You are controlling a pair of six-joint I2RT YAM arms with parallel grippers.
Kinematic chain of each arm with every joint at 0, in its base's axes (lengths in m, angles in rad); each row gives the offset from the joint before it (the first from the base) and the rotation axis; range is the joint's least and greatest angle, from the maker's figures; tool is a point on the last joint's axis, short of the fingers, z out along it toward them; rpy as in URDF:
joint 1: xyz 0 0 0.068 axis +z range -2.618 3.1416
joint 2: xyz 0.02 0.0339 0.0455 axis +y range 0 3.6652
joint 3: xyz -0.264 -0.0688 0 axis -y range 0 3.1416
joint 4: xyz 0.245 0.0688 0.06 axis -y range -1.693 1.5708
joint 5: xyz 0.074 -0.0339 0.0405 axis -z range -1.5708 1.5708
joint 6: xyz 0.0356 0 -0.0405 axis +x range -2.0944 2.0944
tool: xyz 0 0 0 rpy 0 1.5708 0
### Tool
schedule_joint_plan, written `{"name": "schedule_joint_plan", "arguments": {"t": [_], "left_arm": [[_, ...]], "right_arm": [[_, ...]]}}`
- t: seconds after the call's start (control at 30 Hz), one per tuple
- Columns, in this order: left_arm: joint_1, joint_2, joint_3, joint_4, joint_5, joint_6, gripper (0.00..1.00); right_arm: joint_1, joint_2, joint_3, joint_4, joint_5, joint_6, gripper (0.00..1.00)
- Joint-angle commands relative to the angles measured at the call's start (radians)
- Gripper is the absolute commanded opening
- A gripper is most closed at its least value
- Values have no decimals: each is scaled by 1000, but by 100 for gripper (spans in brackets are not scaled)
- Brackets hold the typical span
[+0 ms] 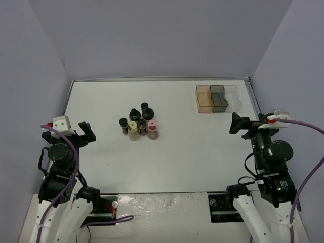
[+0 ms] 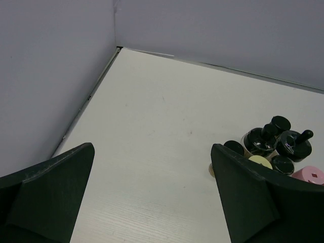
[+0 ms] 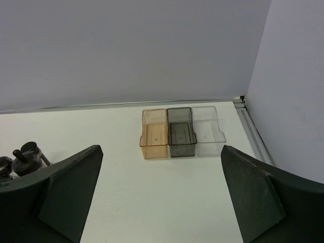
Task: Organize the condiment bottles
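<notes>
Seven small condiment bottles (image 1: 138,123) stand in a tight cluster left of the table's middle. One has a yellow cap (image 1: 132,126), one a pink cap (image 1: 153,124), the rest black caps. My left gripper (image 1: 68,132) is open and empty at the near left, well apart from them. In the left wrist view the gripper (image 2: 152,202) is open over bare table, and the cluster (image 2: 276,144) stands beyond its right finger (image 2: 253,197). My right gripper (image 1: 255,124) is open and empty at the near right. It is open in the right wrist view (image 3: 162,202) too, where a few black-capped bottles (image 3: 25,156) show at far left.
A tray (image 1: 217,97) of amber, grey and clear compartments stands at the back right, empty, and shows in the right wrist view (image 3: 179,132). Grey walls close off the left, back and right sides. A metal rail (image 1: 253,98) runs along the right edge.
</notes>
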Motion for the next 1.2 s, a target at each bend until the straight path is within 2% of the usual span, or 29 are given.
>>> {"name": "schedule_joint_plan", "arguments": {"t": [0.0,0.23,0.33,0.47,0.57,0.77,0.97,1.17], "left_arm": [[-1,19,17,90,-12,5,97],[-1,23,11,94,-6,4,97],[-1,39,18,79,-6,1,97],[-1,53,18,83,17,-2,97],[-1,71,14,87,26,-4,97],[-2,109,27,57,32,-8,97],[-4,158,35,36,8,-11,97],[-6,189,46,21,5,-13,97]], "right_arm": [[10,39,-11,83,-25,-9,100],[10,88,-60,92,-121,129,100],[10,160,-88,121,-262,181,100],[32,295,-141,283,-377,243,100],[134,398,-170,401,-307,236,100],[349,647,-160,589,-129,108,100],[468,946,-64,721,-168,28,100],[557,1106,53,749,-156,11,100]]}}
